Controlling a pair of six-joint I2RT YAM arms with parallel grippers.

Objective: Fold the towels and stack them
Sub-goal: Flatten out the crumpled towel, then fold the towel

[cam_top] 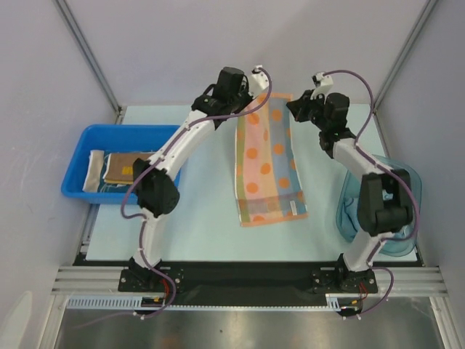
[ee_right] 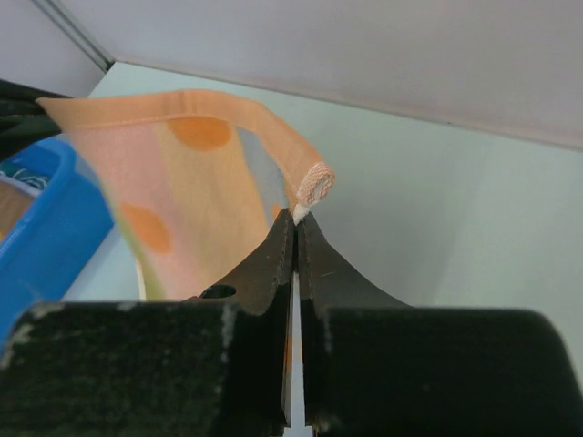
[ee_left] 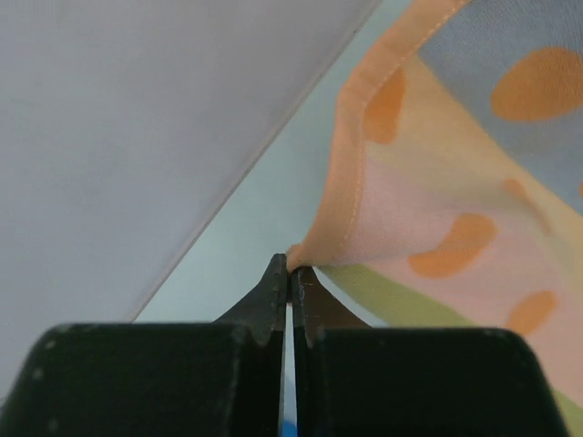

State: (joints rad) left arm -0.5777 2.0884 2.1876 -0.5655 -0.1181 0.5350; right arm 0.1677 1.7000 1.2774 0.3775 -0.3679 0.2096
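Black fingers of the left gripper point(ee_left: 290, 270), closest to its wrist camera, are pressed together on one far corner of the orange-dotted towel point(cam_top: 265, 163), the hemmed edge rising from the tips. Right gripper point(ee_right: 296, 218), likewise close to its camera, is clamped on the opposite far corner, a short loop of hem showing just above the tips. Towel: pastel stripes with orange dots, far edge held up between the two grippers at the back of the table point(cam_top: 211, 233), near end lying flat on the surface at centre. Blue bin point(cam_top: 76, 185): at the table's left side, well apart from the held towel, containing folded towels point(cam_top: 120, 169), a brown one on top with a pale one beside it. Clear blue-tinted tub point(cam_top: 407, 174): at the right edge, behind the right arm; contents cannot be made out.
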